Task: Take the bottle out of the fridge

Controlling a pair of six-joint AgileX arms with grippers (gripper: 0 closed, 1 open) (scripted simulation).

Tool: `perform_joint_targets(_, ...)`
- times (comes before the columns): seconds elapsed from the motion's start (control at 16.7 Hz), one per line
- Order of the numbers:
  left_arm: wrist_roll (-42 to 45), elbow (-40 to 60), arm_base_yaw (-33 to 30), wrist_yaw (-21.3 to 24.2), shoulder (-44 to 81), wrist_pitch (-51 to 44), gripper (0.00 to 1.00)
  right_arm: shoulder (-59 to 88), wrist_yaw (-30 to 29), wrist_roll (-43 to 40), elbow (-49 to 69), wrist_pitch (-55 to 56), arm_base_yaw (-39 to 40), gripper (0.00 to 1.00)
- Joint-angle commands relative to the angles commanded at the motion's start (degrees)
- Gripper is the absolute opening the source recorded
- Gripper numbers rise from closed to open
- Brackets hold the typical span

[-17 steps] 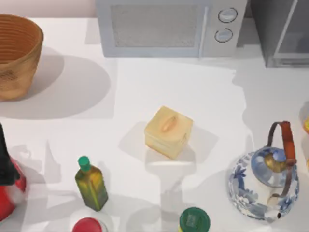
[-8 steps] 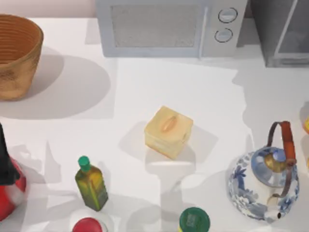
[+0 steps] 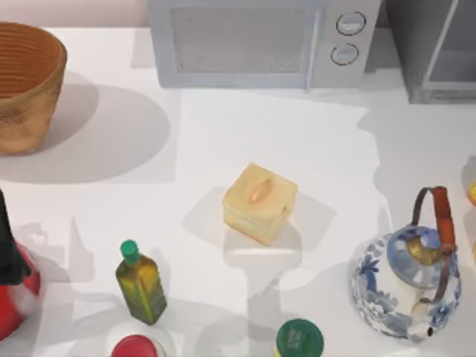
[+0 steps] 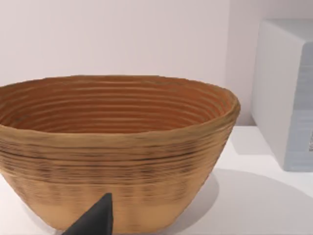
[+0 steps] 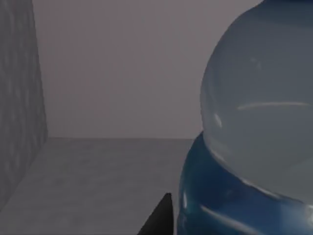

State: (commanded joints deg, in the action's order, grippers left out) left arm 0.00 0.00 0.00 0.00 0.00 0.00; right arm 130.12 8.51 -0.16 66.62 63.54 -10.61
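The fridge is the grey cabinet at the table's back right, its pale-framed see-through door swung out. In the right wrist view I am inside it, between grey walls and above a grey floor. The bottle looms very close, a pale translucent rounded body above a deep-blue band. One dark fingertip of my right gripper shows just beside the blue band; whether it touches the bottle I cannot tell. My left arm stays parked at the table's left edge, one fingertip in front of the basket.
A woven basket stands back left and a light-grey microwave at the back middle. A yellow lidded box sits mid-table, an olive-green bottle front left, a blue-and-white teapot front right. Red and green caps line the front edge.
The shadows on the right half of the table have shifted slightly. Nothing on the table has moved, and the left arm is still.
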Motion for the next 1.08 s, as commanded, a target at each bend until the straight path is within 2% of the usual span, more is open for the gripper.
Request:
perform_joint_targets(0.6,0.0,0.0,0.0,0.0,0.0,0.0,1.0,-0.32,-0.02,0.1,0.01,-0.2,-0.18,0.0)
perform_joint_targets(1.08,0.0,0.0,0.0,0.0,0.0,0.0,1.0,-7.89,0.11,0.15,1.43,-9.25,-0.16,0.0)
